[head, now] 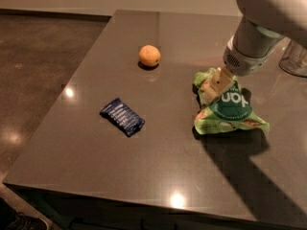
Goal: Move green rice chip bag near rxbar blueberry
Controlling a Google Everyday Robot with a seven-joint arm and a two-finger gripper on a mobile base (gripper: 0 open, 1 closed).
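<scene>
Dark table (96,176), orange (149,55) (aside), hand (217,85) at bag (230,114)

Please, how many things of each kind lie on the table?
Snack bags: 1, green rice chip bag, gripper at its upper-left end.
Bars: 1, rxbar blueberry.
Fruit: 1, orange fruit.
Containers: 1, clear container, right edge.
Total: 4.

Crumpled green rice chip bag (229,111), gripper (217,86) at its upper-left edge; dark-blue rxbar blueberry (122,116) flat, well apart to left.

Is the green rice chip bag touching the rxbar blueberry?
No: bare table separates the bag from the bar; the gripper is at the bag's top.
</scene>
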